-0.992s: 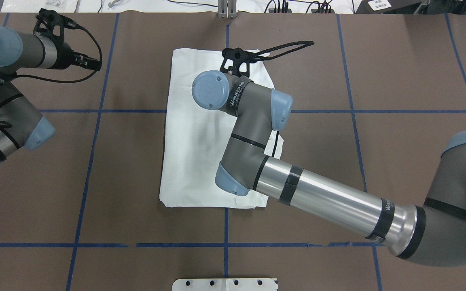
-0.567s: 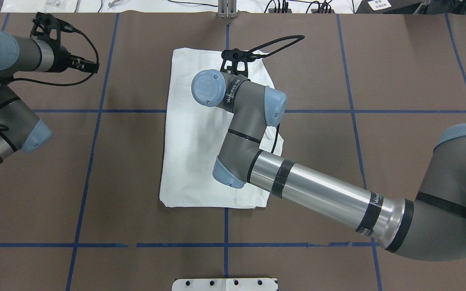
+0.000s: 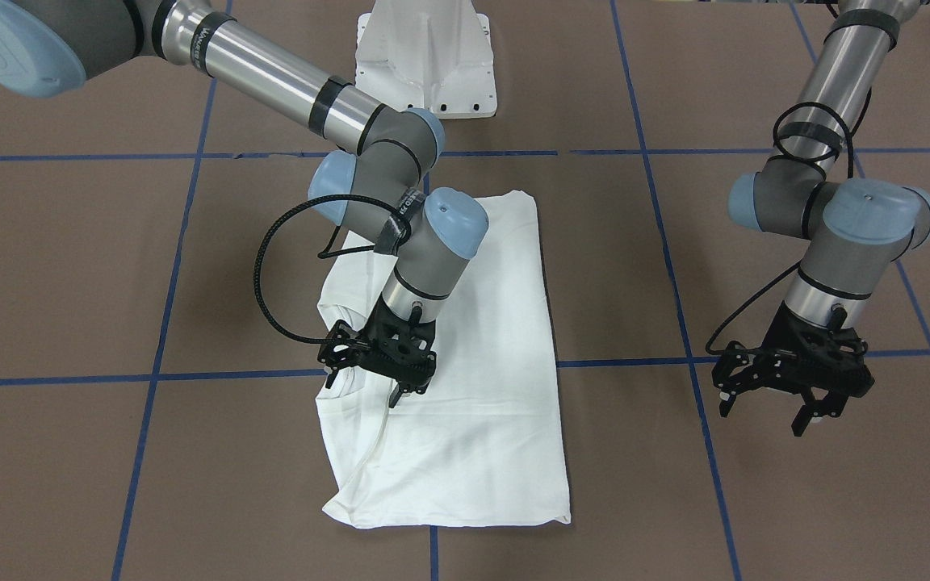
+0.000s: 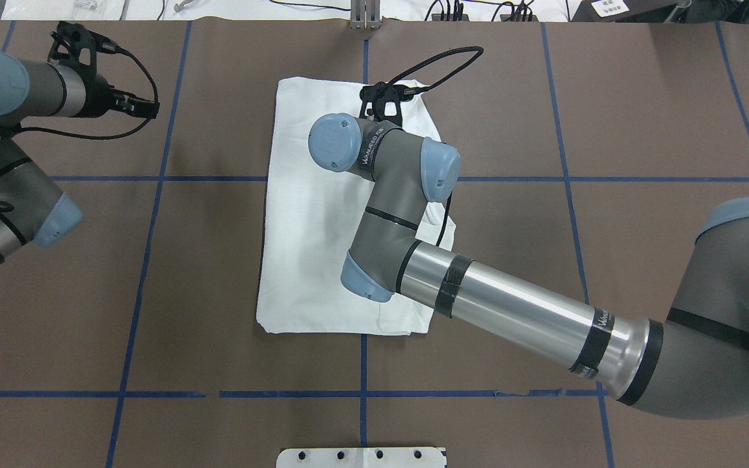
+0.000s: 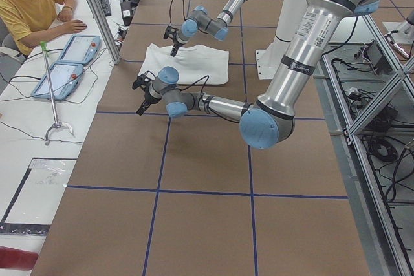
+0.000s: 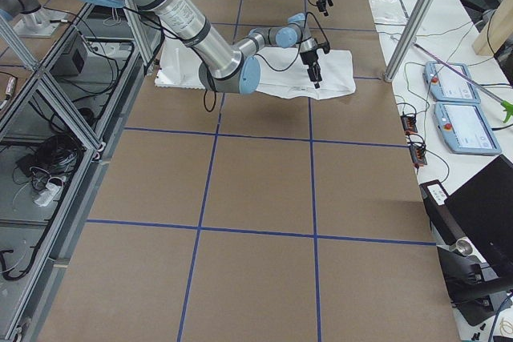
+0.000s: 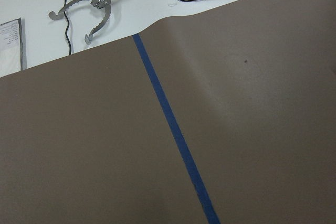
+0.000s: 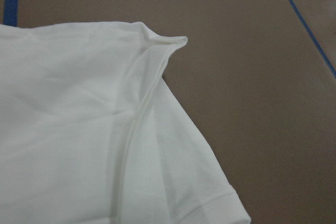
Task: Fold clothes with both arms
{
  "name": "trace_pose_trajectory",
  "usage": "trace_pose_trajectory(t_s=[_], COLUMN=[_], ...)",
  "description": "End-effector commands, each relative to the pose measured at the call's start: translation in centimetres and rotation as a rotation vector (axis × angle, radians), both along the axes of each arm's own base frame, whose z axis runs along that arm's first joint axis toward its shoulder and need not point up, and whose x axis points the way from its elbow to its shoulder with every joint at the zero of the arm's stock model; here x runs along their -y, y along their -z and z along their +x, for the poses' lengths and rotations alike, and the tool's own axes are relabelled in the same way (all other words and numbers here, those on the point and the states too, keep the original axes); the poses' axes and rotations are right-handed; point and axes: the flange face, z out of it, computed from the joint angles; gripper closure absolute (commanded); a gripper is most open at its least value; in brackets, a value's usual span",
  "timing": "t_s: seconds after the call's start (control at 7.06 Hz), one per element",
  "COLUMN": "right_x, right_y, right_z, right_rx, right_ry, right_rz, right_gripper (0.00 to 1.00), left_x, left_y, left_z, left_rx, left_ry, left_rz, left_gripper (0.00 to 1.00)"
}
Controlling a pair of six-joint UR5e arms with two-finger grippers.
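White T-shirt (image 3: 473, 403) lies folded into a long rectangle at table centre, its long axis running away from the robot. Right gripper (image 3: 362, 389), jaws spread and empty, stands over the shirt's rumpled right edge; contact cannot be judged. Left gripper (image 3: 764, 411), jaws spread, hangs over bare table (image 3: 756, 500), well apart. Collar and print are out of sight. From overhead, right arm (image 4: 511, 312) covers part of the shirt.

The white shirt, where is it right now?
In the overhead view the white shirt lies folded in the middle of the table, under the right gripper; the left gripper hangs off to its left.
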Motion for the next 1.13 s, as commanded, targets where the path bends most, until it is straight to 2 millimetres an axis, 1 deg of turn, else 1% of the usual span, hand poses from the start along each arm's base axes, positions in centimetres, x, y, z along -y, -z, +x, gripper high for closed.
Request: trace_pose_trajectory(t_s=[0.0,0.28,0.43,0.57,0.71,0.85,0.99], right_x=[-0.1,-0.3,-0.4,-1.0,-0.9,-0.2,0.5], right_y=[0.0,-0.4,0.2,0.6,0.4,-3.1,-6.3], right_z=[0.1,0.7,1.2,2.1,3.6,4.9,7.1], right_rx=[-0.038,-0.123,-0.188,-0.247,-0.314,-0.359,-0.383], right_ry=[0.017,0.054,0.075,0.092,0.124,0.123,0.134], right_rz=[-0.014,-0.049,-0.082,-0.115,-0.147,-0.169,-0.182], right_gripper=[0.00,0.00,0.00,0.00,0.00,0.00,0.00], left_x=[0.0,0.0,-0.1,-0.1,-0.4,-0.5,-0.4], left_y=[0.1,0.1,0.4,0.2,0.0,0.0,0.0], left_z=[0.0,0.0,0.0,-0.1,-0.3,-0.2,-0.3], left_rx=[-0.001,-0.002,-0.005,-0.009,-0.015,-0.016,-0.016], left_ry=[0.000,0.000,0.001,0.005,0.011,0.008,0.009], left_rz=[0.001,0.002,0.005,-0.002,-0.011,-0.010,-0.010], left_gripper=[0.00,0.00,0.00,0.00,0.00,0.00,0.00])
